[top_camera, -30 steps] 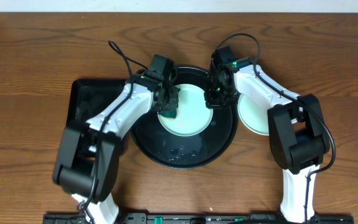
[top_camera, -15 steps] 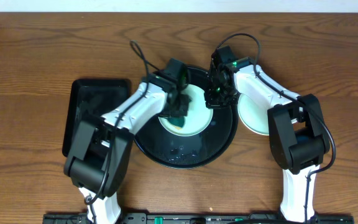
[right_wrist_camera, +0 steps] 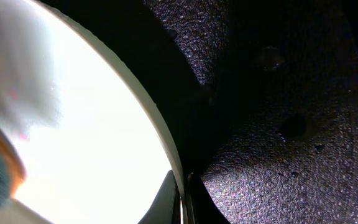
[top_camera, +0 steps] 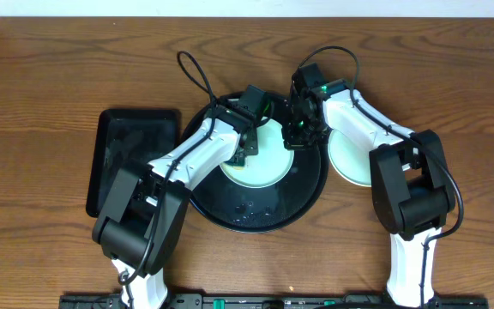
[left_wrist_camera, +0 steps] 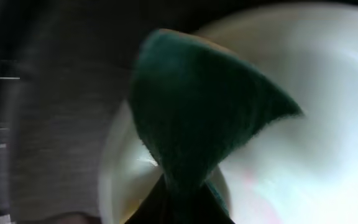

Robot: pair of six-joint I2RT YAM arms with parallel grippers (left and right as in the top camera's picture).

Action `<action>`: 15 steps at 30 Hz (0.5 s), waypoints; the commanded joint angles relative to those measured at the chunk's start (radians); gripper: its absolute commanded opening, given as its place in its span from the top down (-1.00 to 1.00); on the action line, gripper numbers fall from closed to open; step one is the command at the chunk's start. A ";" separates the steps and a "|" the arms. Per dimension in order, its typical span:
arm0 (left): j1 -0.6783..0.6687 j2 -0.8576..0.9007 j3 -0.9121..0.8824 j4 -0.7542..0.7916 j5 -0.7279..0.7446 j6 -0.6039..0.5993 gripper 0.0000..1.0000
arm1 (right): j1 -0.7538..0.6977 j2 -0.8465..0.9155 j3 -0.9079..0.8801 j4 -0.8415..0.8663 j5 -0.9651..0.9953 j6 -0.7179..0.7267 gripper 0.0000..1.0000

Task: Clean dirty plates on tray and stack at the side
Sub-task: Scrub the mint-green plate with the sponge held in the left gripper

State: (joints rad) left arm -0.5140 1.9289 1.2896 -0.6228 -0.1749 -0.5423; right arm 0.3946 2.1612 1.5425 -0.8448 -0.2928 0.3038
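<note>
A pale plate point(top_camera: 268, 163) lies in the round black tray point(top_camera: 256, 225). My left gripper point(top_camera: 245, 148) is shut on a dark green sponge point(left_wrist_camera: 204, 106) and presses it on the plate's left part point(left_wrist_camera: 316, 124). My right gripper point(top_camera: 295, 136) is shut on the plate's right rim point(right_wrist_camera: 180, 186), one finger inside and one outside. The right wrist view shows the plate point(right_wrist_camera: 73, 124) over the tray's wet black floor point(right_wrist_camera: 278, 124). A second pale plate point(top_camera: 350, 163) lies on the table to the right of the tray, partly under my right arm.
A smaller rectangular black tray point(top_camera: 127, 163) lies on the wooden table to the left of the round tray. Water drops lie on the round tray's front floor point(top_camera: 247, 206). A black cable point(top_camera: 191, 73) loops behind my left arm.
My left gripper has swept the sponge from the plate's left edge slightly rightward. The right gripper has not moved from the rim.
</note>
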 commanded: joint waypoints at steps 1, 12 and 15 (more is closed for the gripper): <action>0.008 0.017 0.013 -0.025 -0.157 -0.080 0.85 | 0.006 0.038 -0.039 -0.003 0.050 0.018 0.97; 0.008 0.017 0.013 -0.008 0.555 0.423 0.85 | 0.006 0.038 -0.039 -0.003 0.049 0.018 0.97; 0.008 0.017 0.013 0.040 0.538 0.423 0.85 | 0.006 0.038 -0.039 -0.003 0.049 0.017 0.97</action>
State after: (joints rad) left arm -0.5041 1.9293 1.2896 -0.6071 0.2432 -0.2096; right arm 0.3950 2.1612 1.5425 -0.8444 -0.2928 0.3038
